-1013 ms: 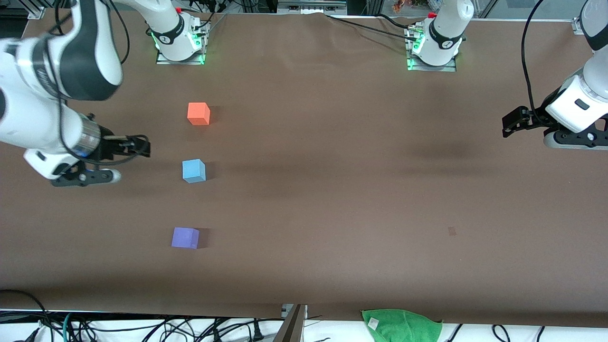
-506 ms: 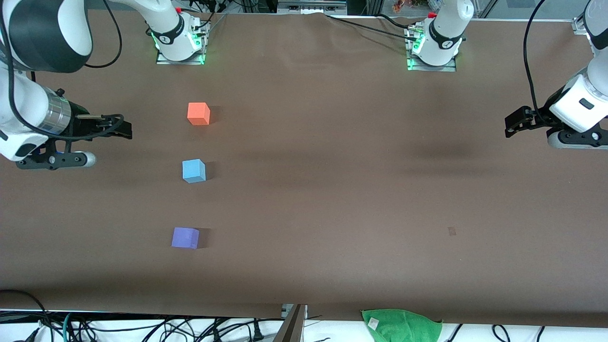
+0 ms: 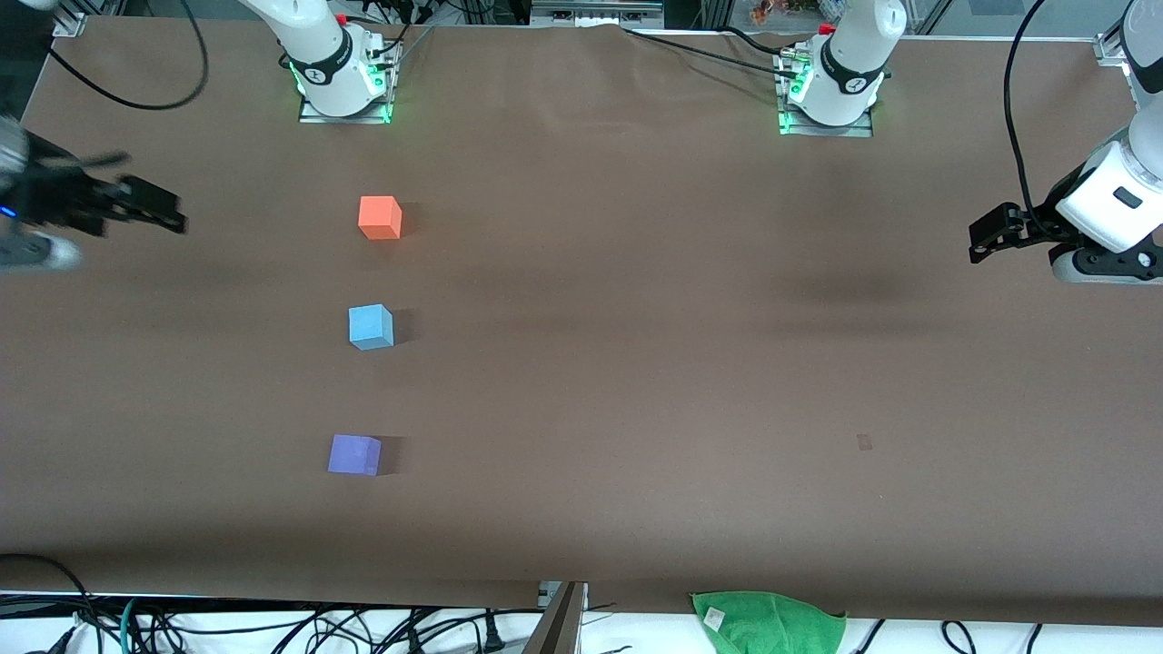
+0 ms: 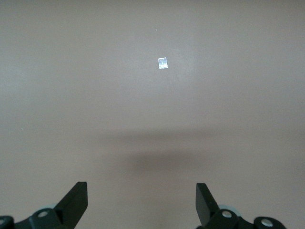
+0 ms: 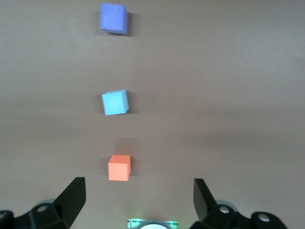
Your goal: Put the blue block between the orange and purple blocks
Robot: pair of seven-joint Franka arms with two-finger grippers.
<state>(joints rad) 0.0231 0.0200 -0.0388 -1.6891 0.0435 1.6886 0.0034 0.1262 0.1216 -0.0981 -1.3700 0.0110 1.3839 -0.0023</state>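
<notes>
Pulling away toward the right arm's table end, right pincer (image 3: 168,218) spread, empty; left pincer (image 3: 979,243) waiting, spread; sky-blue matte cube (image 3: 371,327) sitting between orange-coral matte cube (image 3: 380,218) and violet-purple matte cube (image 3: 354,455), placement apparently done.

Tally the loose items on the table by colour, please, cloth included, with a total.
Orange block: 1
Blue block: 1
Purple block: 1
Green cloth, at the table's edge nearest the front camera: 1
Total: 4
</notes>
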